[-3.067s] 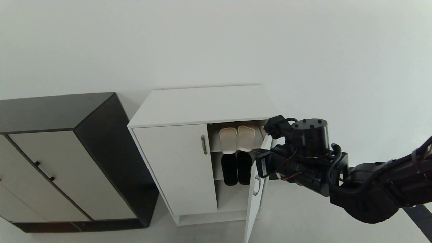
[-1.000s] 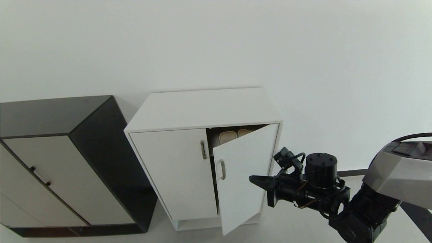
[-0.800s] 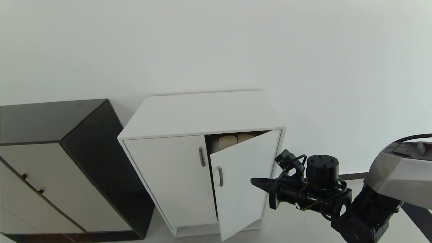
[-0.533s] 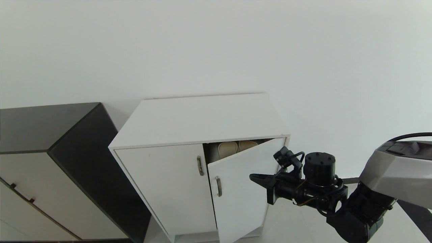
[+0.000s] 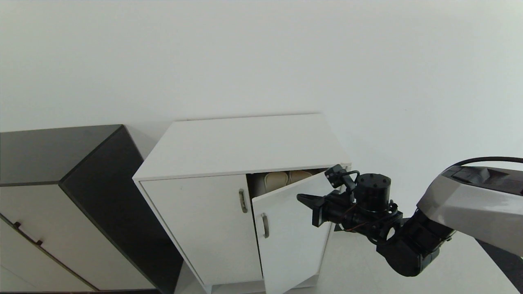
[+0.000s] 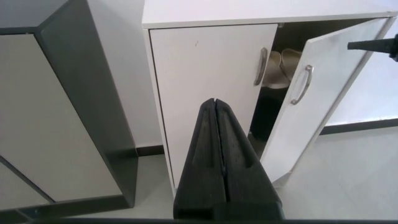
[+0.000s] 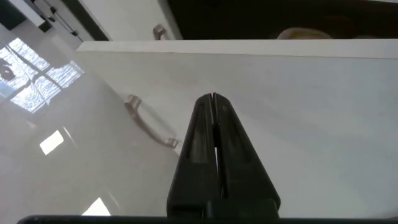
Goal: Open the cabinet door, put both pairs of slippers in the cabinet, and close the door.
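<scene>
My right fingers [image 7: 202,137] and left fingers [image 6: 208,143] are matte black. The cabinet [image 5: 245,143] at centre frame is plain white with silver handles [image 5: 265,225] and holds cream slippers [image 5: 276,178]. At left stands a black cupboard [image 5: 102,183] with pale grey doors [image 5: 61,228].

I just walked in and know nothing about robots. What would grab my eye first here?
The black right gripper stands out most: it is shut, with its tip at the front of the white cabinet's right door, which is ajar. Through the gap at the top, beige slippers show inside. A dark cabinet stands to the left of the white one.
</scene>
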Motion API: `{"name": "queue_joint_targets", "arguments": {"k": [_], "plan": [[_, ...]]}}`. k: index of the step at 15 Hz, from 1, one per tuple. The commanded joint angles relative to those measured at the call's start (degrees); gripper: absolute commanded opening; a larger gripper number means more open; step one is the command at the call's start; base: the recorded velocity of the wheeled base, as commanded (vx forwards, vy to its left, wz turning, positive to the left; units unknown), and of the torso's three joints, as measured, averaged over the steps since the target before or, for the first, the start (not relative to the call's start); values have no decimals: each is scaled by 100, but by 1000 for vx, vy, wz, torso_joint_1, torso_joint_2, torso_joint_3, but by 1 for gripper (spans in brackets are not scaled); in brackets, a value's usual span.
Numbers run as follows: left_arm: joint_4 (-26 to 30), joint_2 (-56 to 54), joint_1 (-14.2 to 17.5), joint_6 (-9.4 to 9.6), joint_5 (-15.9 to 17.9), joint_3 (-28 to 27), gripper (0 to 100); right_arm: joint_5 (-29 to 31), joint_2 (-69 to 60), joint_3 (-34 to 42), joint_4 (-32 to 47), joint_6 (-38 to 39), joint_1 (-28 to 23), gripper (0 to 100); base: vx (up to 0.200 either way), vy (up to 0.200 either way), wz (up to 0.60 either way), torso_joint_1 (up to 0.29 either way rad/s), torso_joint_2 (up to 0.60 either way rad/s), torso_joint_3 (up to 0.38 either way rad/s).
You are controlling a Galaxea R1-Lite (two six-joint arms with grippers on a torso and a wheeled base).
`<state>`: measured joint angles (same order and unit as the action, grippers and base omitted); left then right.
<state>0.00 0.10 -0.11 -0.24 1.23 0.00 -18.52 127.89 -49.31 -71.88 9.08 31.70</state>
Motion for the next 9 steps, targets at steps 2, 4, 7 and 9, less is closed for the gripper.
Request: {"name": "queue_joint_targets", "arguments": {"k": [2,4,7,9], "plan": [[0,-1,2,-2,0,0,0,6,236,-386,86,85,-120,0,0,0,0,0,0,0],[0,-1,2,-2,0,0,0,6,333,-518,121,85,-155,0,0,0,0,0,0,0],[0,-1,2,-2,0,0,0,6,500,-632,165,85,-208,0,0,0,0,0,0,0],[0,-1,2,-2,0,0,0,6,535,-676,174,85,-252,0,0,0,0,0,0,0]]}}
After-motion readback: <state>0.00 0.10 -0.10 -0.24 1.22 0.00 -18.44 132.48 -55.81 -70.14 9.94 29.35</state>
